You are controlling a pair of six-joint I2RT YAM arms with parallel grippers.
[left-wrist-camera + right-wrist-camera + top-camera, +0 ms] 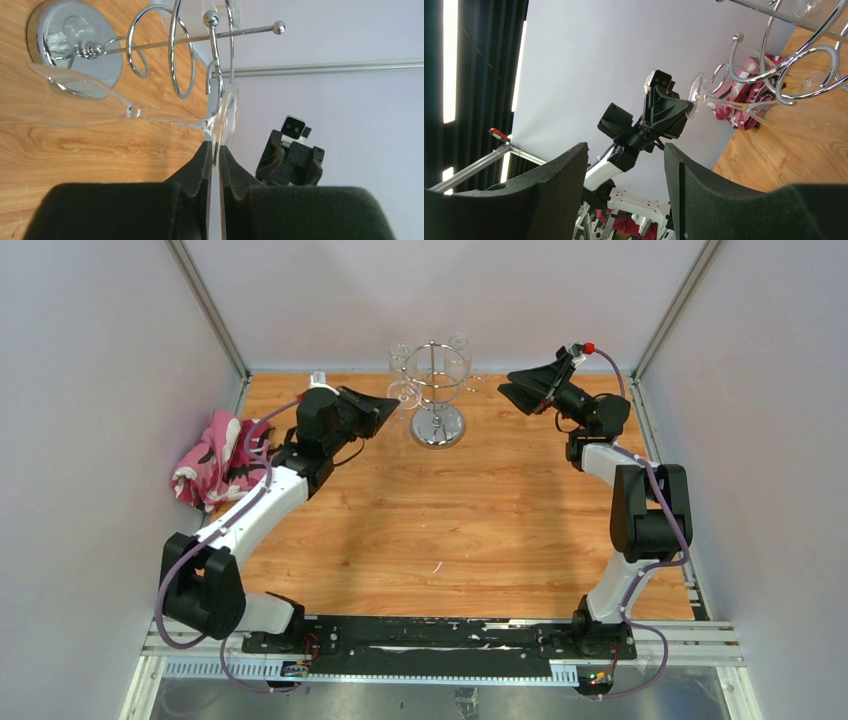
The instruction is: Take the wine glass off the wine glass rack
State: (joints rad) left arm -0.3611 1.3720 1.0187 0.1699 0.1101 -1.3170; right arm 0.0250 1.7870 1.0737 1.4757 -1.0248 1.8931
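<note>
The chrome wine glass rack (pixel 437 427) stands at the back middle of the wooden table. A clear wine glass (pixel 404 392) hangs upside down at the rack's left side. My left gripper (pixel 396 406) is shut on the glass's foot. In the left wrist view the fingertips (pixel 207 152) pinch the thin foot disc, with the wine glass's stem (pixel 160 116) running toward the rack base (pixel 75 35) beside a wire loop. Whether the stem still sits in that loop I cannot tell. My right gripper (pixel 503 388) hovers open to the right of the rack, nothing between its fingers (pixel 569 170).
A pink patterned cloth (pixel 212 462) lies by the left wall. Other clear glasses (pixel 459 344) hang on the rack's far side. Walls close in on the left, back and right. The right wrist view shows the left gripper (pixel 687 106) on the glass's foot (pixel 696 94).
</note>
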